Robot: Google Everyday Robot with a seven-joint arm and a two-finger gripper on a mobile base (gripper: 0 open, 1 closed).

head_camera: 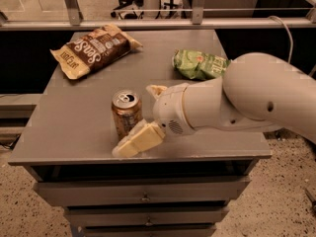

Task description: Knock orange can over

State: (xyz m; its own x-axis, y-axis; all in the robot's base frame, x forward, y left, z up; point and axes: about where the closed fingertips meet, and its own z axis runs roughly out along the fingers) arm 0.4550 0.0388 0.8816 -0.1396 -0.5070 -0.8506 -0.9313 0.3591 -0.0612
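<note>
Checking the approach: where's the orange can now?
The orange can stands upright left of centre near the front edge of the table, the gripper at its lower right.

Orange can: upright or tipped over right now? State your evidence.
Upright. The orange can stands on the table, silver top facing up; the gripper is low beside its front right.

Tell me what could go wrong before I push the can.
The tool sits low by the upright orange can, about level with its middle, so a push may slide it instead of tipping it. The can stands near the front edge of the table; once toppled it could roll off. The arm passes close by the green bag and may drag it.
</note>
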